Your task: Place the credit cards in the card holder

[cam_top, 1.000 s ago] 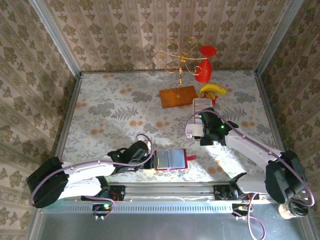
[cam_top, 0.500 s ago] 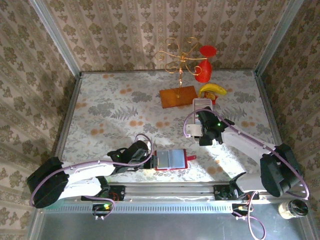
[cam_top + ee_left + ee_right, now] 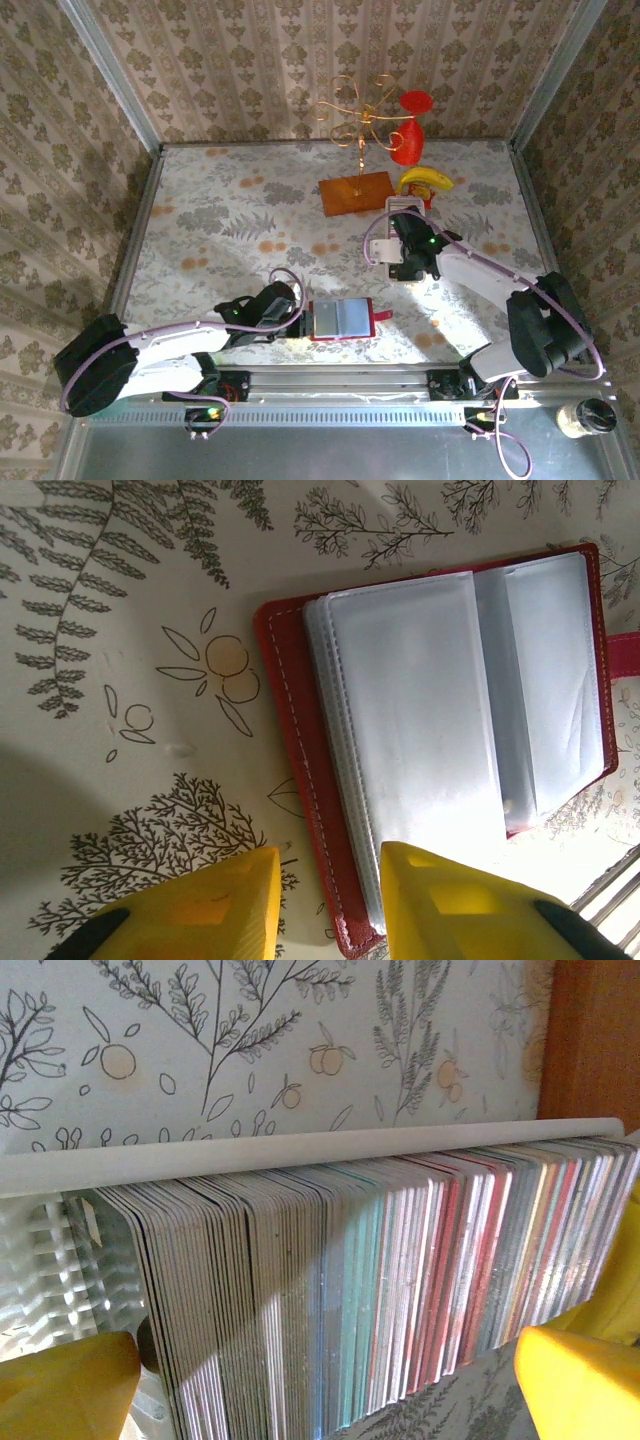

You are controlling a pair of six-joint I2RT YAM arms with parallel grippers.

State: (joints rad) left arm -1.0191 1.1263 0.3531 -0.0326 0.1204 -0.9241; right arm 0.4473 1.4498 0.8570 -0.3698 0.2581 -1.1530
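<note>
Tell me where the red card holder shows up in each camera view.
Top external: card holder open, at the near edge, centre.
Left wrist: card holder upper right, above the left gripper.
Right wrist: credit cards in white tray instead.
Shared landmark: left gripper at its left edge.

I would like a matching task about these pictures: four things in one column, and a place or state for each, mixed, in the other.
1. card holder
2. credit cards
3. right claw
4. banana

a. open, astride the card row
b. yellow, at the far side
c. lying open on the table
d. on edge in the white tray

Pairs: 1-c, 2-d, 3-a, 4-b.
</note>
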